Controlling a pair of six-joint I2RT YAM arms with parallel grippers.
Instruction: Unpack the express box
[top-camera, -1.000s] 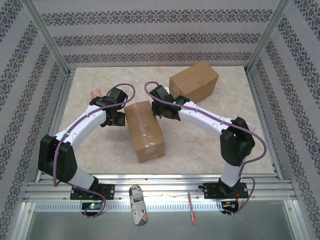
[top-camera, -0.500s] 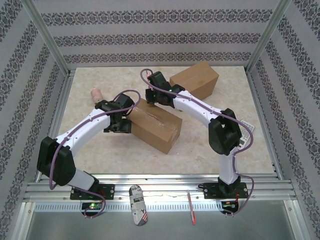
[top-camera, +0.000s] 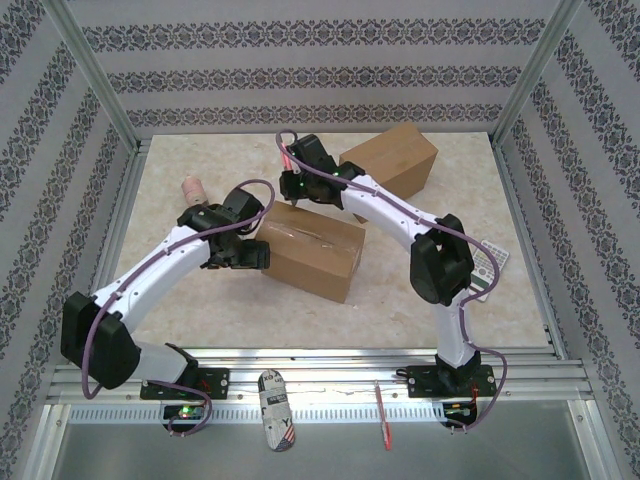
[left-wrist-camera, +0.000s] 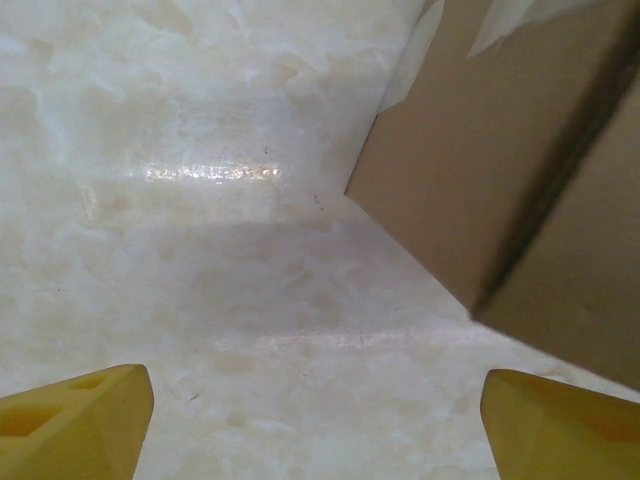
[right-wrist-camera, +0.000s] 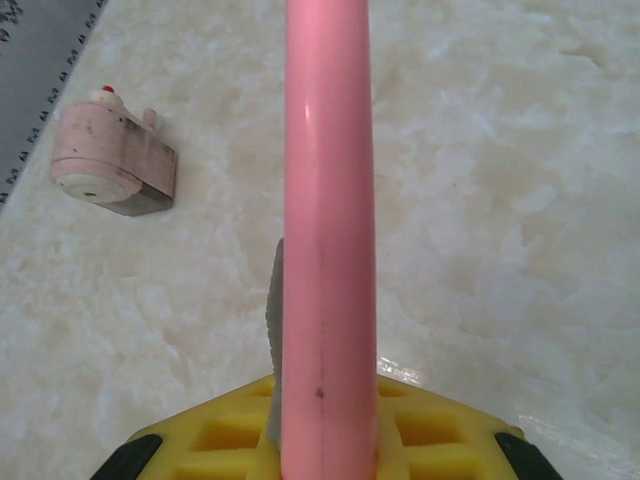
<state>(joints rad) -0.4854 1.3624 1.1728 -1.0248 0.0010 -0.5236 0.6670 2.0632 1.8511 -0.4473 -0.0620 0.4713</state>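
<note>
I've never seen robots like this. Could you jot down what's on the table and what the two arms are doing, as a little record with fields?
Near box: closed, taped, lying at an angle mid-table
Far box: closed, behind the near box
Left fingers: open, empty, beside the near box's left end
Right fingers: shut on a pink tool, by the near box's far left corner
Pink object: loose on the table, far left
</note>
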